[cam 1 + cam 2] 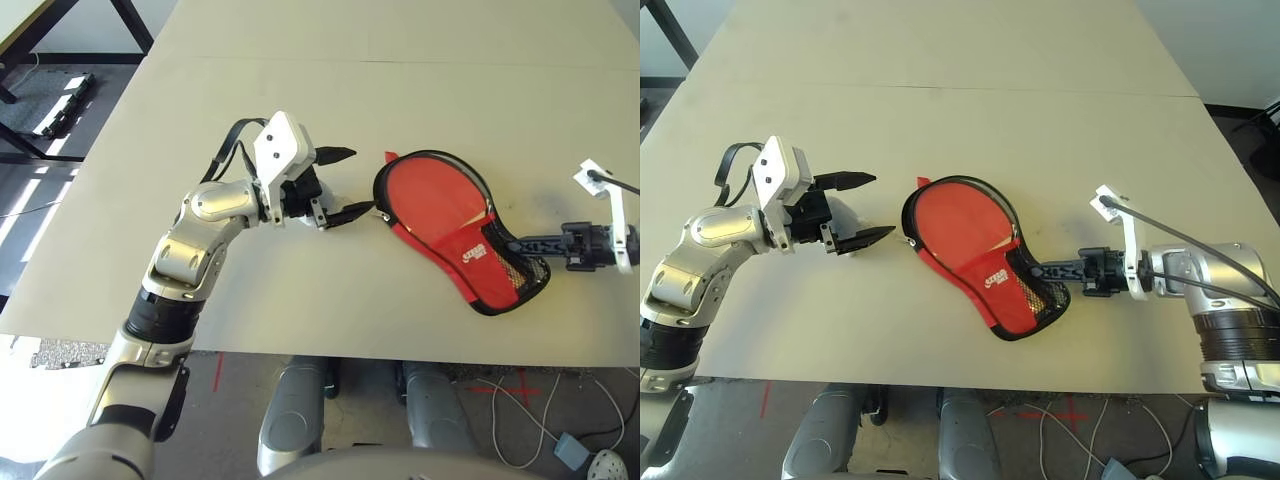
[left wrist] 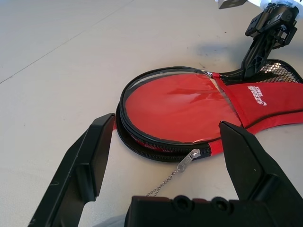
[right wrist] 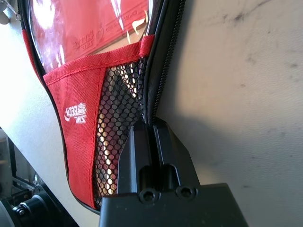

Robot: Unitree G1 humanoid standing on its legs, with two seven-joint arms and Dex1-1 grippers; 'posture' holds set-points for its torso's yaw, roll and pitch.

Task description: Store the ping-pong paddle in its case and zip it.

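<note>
The red case [image 1: 440, 205] with black zipper edging lies flat mid-table, its mesh pocket and white logo toward the right. Through its clear window I see the ping-pong paddle's red face [image 3: 90, 28], and something pale shows behind the mesh. My left gripper [image 1: 355, 182] stands open just left of the case's round end, apart from it. The silver zipper pull [image 2: 188, 161] with its small chain is at the case's edge, beyond the fingertips. My right gripper [image 1: 1040, 268] is shut on the case's black zipper edge [image 3: 163, 71] at the narrow handle end.
The beige table [image 1: 300, 290] reaches far back, with a seam across it, and its front edge runs close below the case. Dark desk legs and cables are on the floor at the far left. More cables lie under the table at the right.
</note>
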